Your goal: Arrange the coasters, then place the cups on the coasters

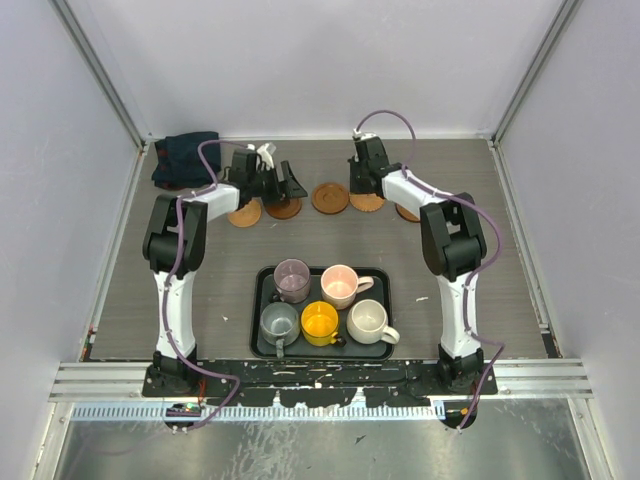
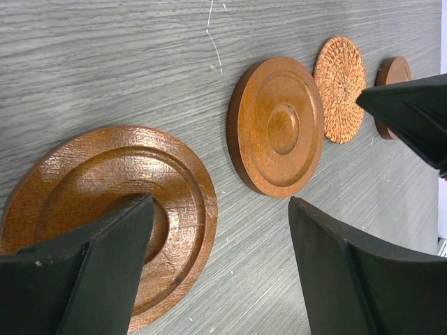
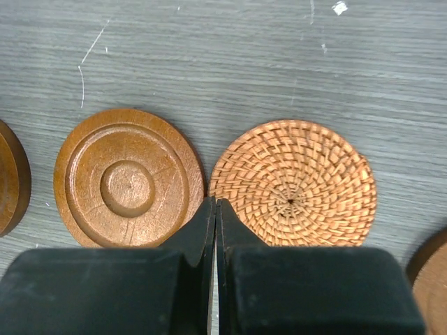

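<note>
Five coasters lie in a row at the far side of the table, among them wooden coasters (image 1: 244,214) (image 1: 283,207) (image 1: 330,197) and a woven coaster (image 1: 367,201). My left gripper (image 1: 278,188) (image 2: 220,209) is open and empty; one finger (image 2: 91,272) hangs over a ringed wooden coaster (image 2: 105,188), the other over bare table. My right gripper (image 1: 352,192) (image 3: 215,204) is shut and empty, its tips at the gap between a wooden coaster (image 3: 129,178) and the woven coaster (image 3: 293,185). The purple cup (image 1: 292,280), pink cup (image 1: 340,286), grey-green cup (image 1: 279,322), yellow cup (image 1: 320,323) and cream cup (image 1: 368,321) stand together near the arms.
The cups stand on a black tray (image 1: 262,300) between the two arm bases. A dark blue cloth (image 1: 185,158) lies in the far left corner. White walls with metal rails close the table on three sides.
</note>
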You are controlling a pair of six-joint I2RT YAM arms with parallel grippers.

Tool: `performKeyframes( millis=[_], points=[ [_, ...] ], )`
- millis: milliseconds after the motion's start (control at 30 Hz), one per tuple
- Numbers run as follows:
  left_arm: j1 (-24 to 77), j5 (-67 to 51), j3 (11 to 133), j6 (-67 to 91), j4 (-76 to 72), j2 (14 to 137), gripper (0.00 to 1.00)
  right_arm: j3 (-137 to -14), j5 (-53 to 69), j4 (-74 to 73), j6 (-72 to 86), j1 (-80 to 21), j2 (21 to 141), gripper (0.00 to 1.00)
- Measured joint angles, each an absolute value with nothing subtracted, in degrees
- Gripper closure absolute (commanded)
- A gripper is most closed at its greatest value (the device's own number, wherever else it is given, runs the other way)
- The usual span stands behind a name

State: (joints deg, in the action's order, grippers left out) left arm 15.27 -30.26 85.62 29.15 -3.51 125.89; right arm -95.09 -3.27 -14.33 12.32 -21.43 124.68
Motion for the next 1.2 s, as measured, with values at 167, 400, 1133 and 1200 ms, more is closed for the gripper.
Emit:
performKeyframes(
  millis=[167, 400, 1133, 1200],
  points=[
    [15.31, -30.28, 87.07, 29.08, -2.24, 126.50, 0.20, -93.84, -4.32, -12.71, 12.36, -21.21, 122.72, 0.98],
    [15.42, -30.22, 89.08, 27.99, -0.12, 127.28, 0.17, -93.84, -4.84, -12.45, 12.64, -20.88, 122.72, 0.98],
    [15.62, -31.73, 91.70, 27.77, 0.23, 128.90, 0.13, -89.56, -5.06, -12.49, 13.91, -16.62, 123.72, 0.98],
    [15.62, -31.88, 91.70, 27.81, 0.10, 128.92, 0.09, -89.38, -5.02, -12.36, 14.02, -16.45, 124.03, 0.98]
  ],
)
